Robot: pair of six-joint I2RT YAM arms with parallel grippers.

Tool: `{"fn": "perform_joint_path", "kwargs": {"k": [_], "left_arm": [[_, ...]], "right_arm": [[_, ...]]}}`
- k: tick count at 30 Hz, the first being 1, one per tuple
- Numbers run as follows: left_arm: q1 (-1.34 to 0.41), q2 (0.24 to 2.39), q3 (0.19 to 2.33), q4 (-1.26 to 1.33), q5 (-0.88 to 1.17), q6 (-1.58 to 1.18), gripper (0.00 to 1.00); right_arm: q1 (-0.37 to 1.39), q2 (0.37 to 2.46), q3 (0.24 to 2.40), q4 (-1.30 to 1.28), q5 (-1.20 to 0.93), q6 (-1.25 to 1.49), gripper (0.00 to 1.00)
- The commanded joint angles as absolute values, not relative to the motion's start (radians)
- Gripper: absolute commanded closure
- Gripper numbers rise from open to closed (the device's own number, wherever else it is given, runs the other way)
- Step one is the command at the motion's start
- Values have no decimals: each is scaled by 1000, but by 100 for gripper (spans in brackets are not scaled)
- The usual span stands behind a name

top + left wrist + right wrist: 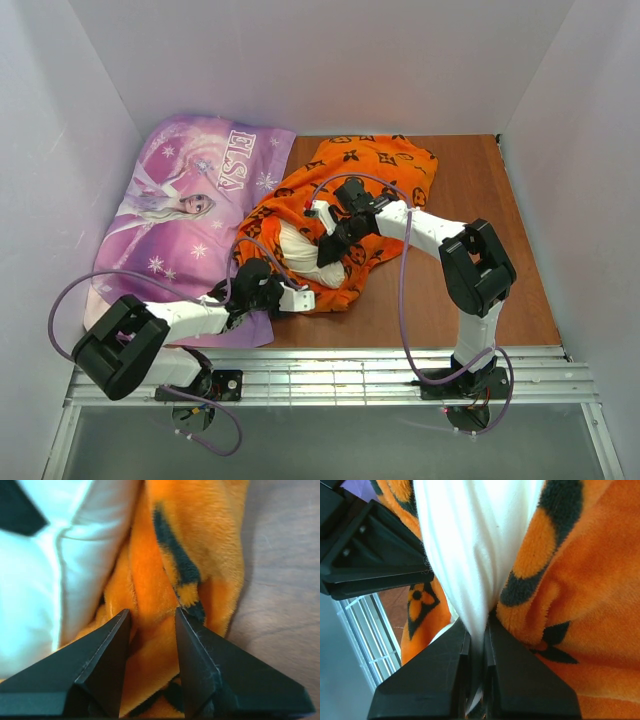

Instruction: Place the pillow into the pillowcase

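The orange pillowcase (375, 175) with black motifs lies crumpled mid-table. The cream-white pillow (300, 252) shows at its near opening, partly inside. My left gripper (292, 298) sits at the case's near edge. In the left wrist view this left gripper (152, 612) is open over the pillowcase (150, 580), with the pillow (45, 580) just to its left. My right gripper (335, 235) reaches in from the right over the opening. Seen from the right wrist, the right gripper (476, 625) pinches a fold of pillow (470, 540), pillowcase (580, 605) beside it.
A purple "ELSA" princess-print cushion (190, 210) lies at the left, touching the orange case. White walls enclose the table on three sides. Bare wood (480, 230) shows on the right. A metal rail (330, 375) runs along the near edge by the arm bases.
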State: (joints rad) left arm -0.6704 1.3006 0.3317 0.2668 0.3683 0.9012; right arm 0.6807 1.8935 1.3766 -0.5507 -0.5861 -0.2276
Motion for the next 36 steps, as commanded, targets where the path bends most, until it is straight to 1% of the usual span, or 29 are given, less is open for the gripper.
{"fn": "perform_joint_path", "kwargs": {"k": [1,6,10,12,18,22,24,28,29,30,31,36], "left_arm": [[-666,1269,344,324,379,885,65],[-666,1171,374,247,443,877,66],[-667,1154,399,203,430,839,66],[-667,1175,405,206,414,839,66],[-667,1331,431,244,362,828,68],[-666,1368,407,271,380,868,68],[-667,1387,399,308,344,867,68],[-666,1437,402,365,278,850,64],[-666,1436,408,365,276,835,62],[-666,1424,413,359,284,830,57],[-666,1417,416,357,290,830,56],[-666,1402,437,351,304,825,56]], "right_arm": [[696,1884,1338,-614,-689,-212,99],[696,1882,1336,-612,-690,-212,99],[696,1884,1336,-609,-695,-210,99],[696,1882,1338,-609,-695,-209,99],[696,1875,1339,-609,-698,-199,99],[696,1873,1347,-607,-710,-187,99],[696,1870,1348,-609,-719,-183,99],[696,1862,1330,-606,-726,-179,99],[695,1859,1319,-607,-726,-181,99],[695,1856,1316,-606,-726,-181,99],[696,1855,1312,-606,-726,-183,99],[695,1853,1308,-604,-733,-181,99]]}}
